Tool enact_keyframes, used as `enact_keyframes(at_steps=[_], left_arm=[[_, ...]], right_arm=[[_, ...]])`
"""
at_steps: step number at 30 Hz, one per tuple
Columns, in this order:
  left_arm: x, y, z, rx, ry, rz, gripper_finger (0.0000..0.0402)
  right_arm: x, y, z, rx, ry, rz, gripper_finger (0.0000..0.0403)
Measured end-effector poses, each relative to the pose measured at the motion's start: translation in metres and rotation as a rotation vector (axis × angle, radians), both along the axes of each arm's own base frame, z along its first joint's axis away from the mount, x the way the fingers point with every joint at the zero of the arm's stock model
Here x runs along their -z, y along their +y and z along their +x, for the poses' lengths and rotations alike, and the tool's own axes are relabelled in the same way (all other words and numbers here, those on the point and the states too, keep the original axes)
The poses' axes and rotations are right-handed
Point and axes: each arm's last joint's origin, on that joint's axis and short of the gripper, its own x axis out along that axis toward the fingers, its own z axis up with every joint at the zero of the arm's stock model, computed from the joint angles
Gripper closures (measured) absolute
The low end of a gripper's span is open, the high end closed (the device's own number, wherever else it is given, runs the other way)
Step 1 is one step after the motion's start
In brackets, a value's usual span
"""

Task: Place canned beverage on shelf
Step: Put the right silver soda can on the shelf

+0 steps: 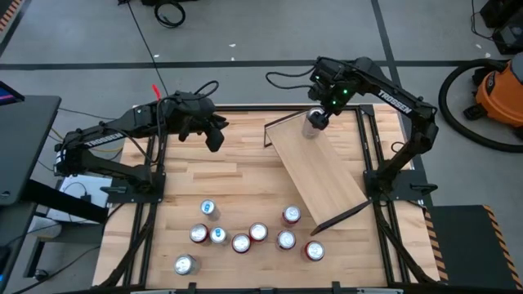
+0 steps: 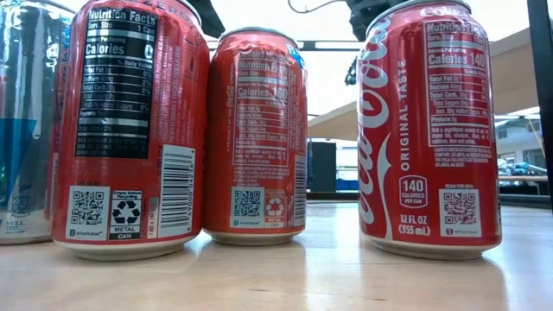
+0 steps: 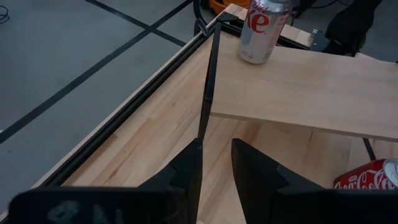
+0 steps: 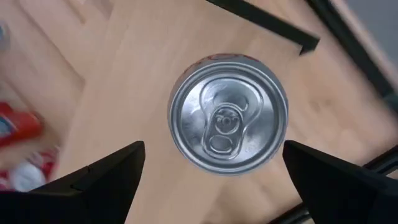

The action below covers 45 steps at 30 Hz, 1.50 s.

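The shelf [image 1: 319, 175] is a light wooden plank lying slantwise across the table's right half, with black rails at its ends. A silver canned beverage [image 1: 313, 124] stands upright on its base at the shelf's far end [image 3: 261, 28]. My right gripper [image 4: 214, 155] hangs open just above the can [image 4: 229, 113], pointing down, one finger on either side of the can's top and apart from it. My left gripper [image 1: 214, 135] is partly open and holds nothing, raised over the table's far left part [image 3: 216, 152].
Several cans [image 1: 245, 237] stand in a loose group on the near part of the table, close-up in the low view [image 2: 130, 130]. A red can [image 3: 367, 177] stands beside the shelf's near end. The shelf's black end rails [image 1: 339, 216] stick out beyond the plank.
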Motion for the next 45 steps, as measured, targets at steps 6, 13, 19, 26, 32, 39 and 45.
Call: enact_keyframes(at_steps=[6, 13, 19, 26, 32, 39, 45], left_arm=[[0.0, 0.0, 0.0, 0.001, 0.001, 0.001, 0.0308], [0.0, 0.0, 0.0, 0.001, 0.001, 0.001, 0.0308], [0.0, 0.0, 0.0, 0.001, 0.001, 0.002, 0.0308], [0.0, 0.0, 0.0, 0.002, 0.001, 0.002, 0.0308], [0.0, 0.0, 0.0, 0.002, 0.002, 0.002, 0.0308], [0.0, 0.0, 0.0, 0.001, 0.001, 0.002, 0.0308], [0.0, 0.0, 0.0, 0.001, 0.002, 0.001, 0.0308]], right_arm=[[0.0, -0.001, 0.001, -0.211, 0.028, -0.112, 0.0011], [-0.002, 0.002, 0.008, -0.399, 0.001, -0.19, 0.0011], [-0.003, 0.007, 0.014, -0.524, -0.024, -0.24, 0.0011], [-0.002, 0.008, 0.017, -0.606, -0.014, -0.266, 0.0015], [0.005, 0.003, 0.021, -0.598, 0.009, -0.251, 0.0047], [0.009, -0.001, 0.022, -0.527, 0.059, -0.237, 0.0085], [0.009, -0.001, 0.021, -0.358, 0.06, -0.197, 0.0096]])
